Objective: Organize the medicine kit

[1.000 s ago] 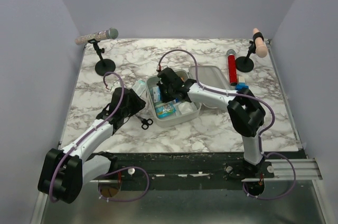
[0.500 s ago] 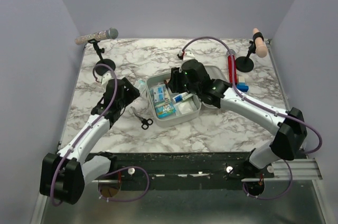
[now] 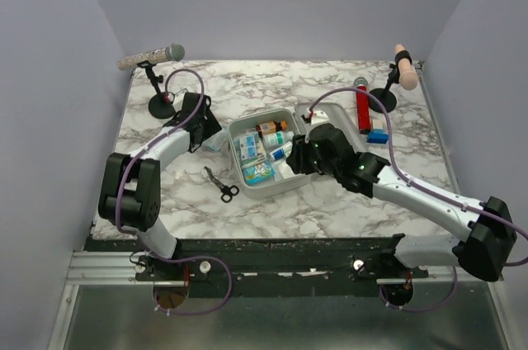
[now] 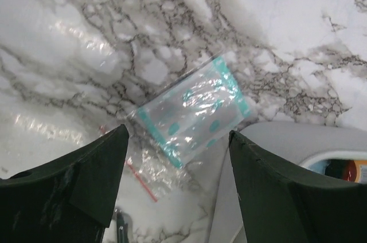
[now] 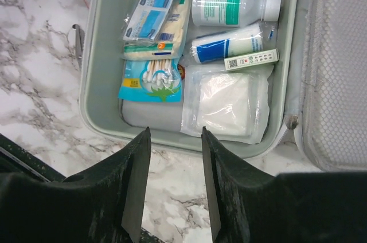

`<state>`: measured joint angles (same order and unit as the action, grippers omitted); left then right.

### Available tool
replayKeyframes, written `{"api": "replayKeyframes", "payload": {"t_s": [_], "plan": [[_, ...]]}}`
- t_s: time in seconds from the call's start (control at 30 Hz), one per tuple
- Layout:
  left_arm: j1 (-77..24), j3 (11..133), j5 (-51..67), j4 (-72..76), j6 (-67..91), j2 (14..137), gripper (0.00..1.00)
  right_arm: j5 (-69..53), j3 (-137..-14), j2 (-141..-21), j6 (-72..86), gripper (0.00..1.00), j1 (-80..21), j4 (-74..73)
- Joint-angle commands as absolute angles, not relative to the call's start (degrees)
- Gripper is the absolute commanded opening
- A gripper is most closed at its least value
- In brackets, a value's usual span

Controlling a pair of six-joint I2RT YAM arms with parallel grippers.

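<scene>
On the left of the top view my left gripper [image 4: 178,137] hangs with its jaws spread wide and nothing between them. Straight below it in the left wrist view lies a clear packet [image 4: 192,108] with teal print, flat on the marble and just beside the grey rim of the medicine kit [image 3: 272,189]. A pair of small black scissors [image 3: 221,185] lies loose on the table, lower and a little to the right, near the kit's left wall. The kit sits at mid-frame with its lid [image 5: 338,71] folded open to the right. The tray already holds cotton swabs [image 5: 150,77], a white bottle [image 5: 229,7], a blue-and-white tube [image 5: 226,45] and a gauze pad [image 5: 229,102]. My right gripper [image 5: 175,134] hovers over the tray's near rim, jaws parted and empty, touching none of the contents. Further right, a red cylinder [image 3: 362,111] and a small blue item [image 3: 378,135] wait on the table beyond the lid. I judge I'm in the loading step, with the packet as the next pick. That calls for lowering the left jaws squarely over the packet. Thin, slick film lying flat may slide or crumple rather than lift. The kit wall so close beside it leaves little room for the right-hand finger.
</scene>
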<state>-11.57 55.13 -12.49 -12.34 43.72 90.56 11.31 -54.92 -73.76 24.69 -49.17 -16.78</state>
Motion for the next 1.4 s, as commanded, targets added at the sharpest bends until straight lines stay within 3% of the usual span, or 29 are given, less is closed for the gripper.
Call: {"api": "replayKeyframes", "payload": {"t_s": [0.0,0.23,0.47,0.7,1.1,1.37], "plan": [[-11.2,63.0,-14.7,-14.9,37.7,97.8,0.84,12.0,-52.0,-68.7,25.6,0.49,-49.5,-16.1],[-11.3,61.3,-17.3,-18.1,38.6,97.3,0.9,13.0,-50.0,-64.3,25.1,0.49,-49.4,-17.8],[-12.9,44.7,-12.8,-18.4,47.4,76.4,0.99,13.3,-48.2,-62.2,25.2,0.49,-49.4,-17.9],[-24.1,33.2,-23.9,-23.1,61.9,62.1,0.99,12.9,-47.7,-62.8,25.8,0.49,-49.5,-17.8],[-25.3,41.6,-22.2,-32.3,68.8,79.6,0.98,12.5,-46.3,-60.4,27.1,0.49,-49.4,-19.4],[-25.3,45.6,-23.2,-34.0,66.4,85.6,0.73,13.4,-44.3,-57.7,26.9,0.49,-49.4,-20.3]]}}
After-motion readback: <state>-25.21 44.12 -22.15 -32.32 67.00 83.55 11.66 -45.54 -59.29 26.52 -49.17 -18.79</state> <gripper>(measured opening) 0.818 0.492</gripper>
